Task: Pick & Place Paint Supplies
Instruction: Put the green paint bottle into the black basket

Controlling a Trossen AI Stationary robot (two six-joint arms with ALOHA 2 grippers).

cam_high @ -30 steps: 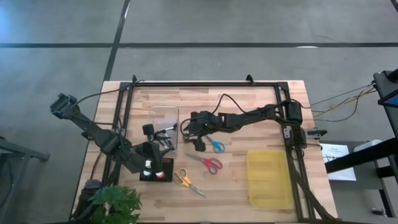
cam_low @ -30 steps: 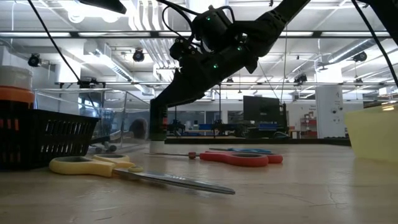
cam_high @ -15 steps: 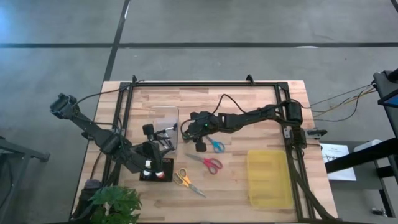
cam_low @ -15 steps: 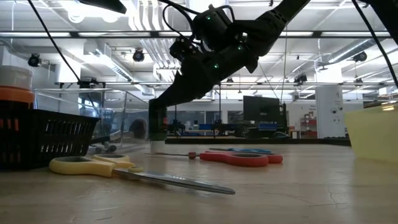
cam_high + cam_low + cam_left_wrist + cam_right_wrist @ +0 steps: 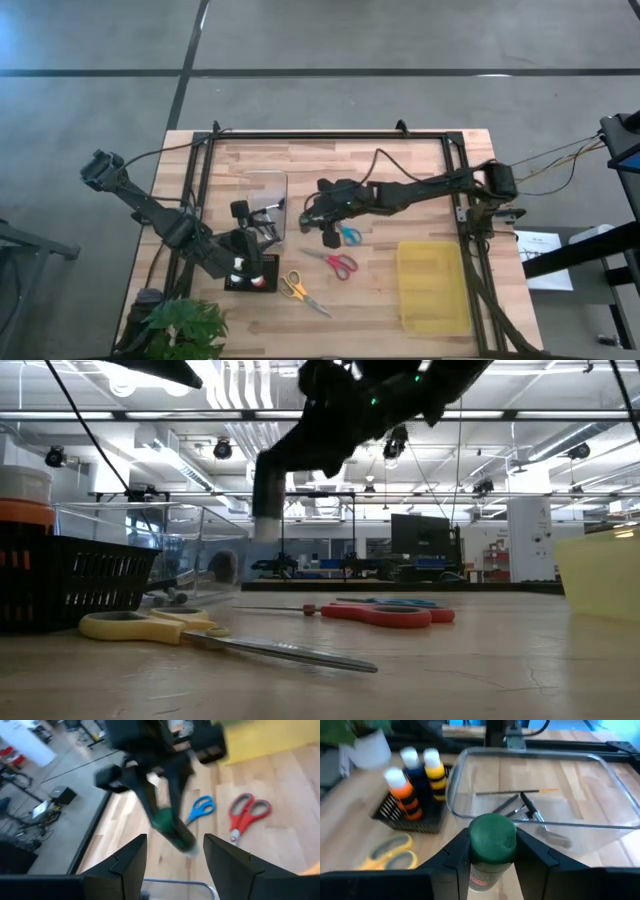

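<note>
My right gripper (image 5: pixel 326 236) is shut on an upside-down green paint bottle (image 5: pixel 492 837) and hangs in the air above the table's middle, between the clear tray (image 5: pixel 266 204) and the blue scissors (image 5: pixel 349 235). The clear tray holds thin brushes (image 5: pixel 520 800). Red scissors (image 5: pixel 340 264) and yellow scissors (image 5: pixel 298 289) lie flat on the wood nearer the near edge. My left gripper (image 5: pixel 245 262) is open and hovers over the black basket (image 5: pixel 250 280) of paint bottles (image 5: pixel 415 775), touching nothing. My right gripper pinches the paint bottle between its two fingers (image 5: pixel 455 860), on the bottle's sides near its upturned green base (image 5: pixel 492 832). The fingers slant down from the table's right side. The bottle is lifted clear and hangs roughly upright, its pale lower end (image 5: pixel 266 526) well above the table.
The yellow rectangular bin (image 5: pixel 432 285) stands on the table's right near part. A potted plant (image 5: pixel 185 330) sits at the near left corner. A black metal frame (image 5: pixel 330 135) runs round the table top. Bare wood lies between the scissors and the bin.
My right gripper has risen, now shut on the paint bottle, and shifted a little toward the table's right edge. The bottle stood on the table a second ago and is now lifted clear. The left arm has kept still.
</note>
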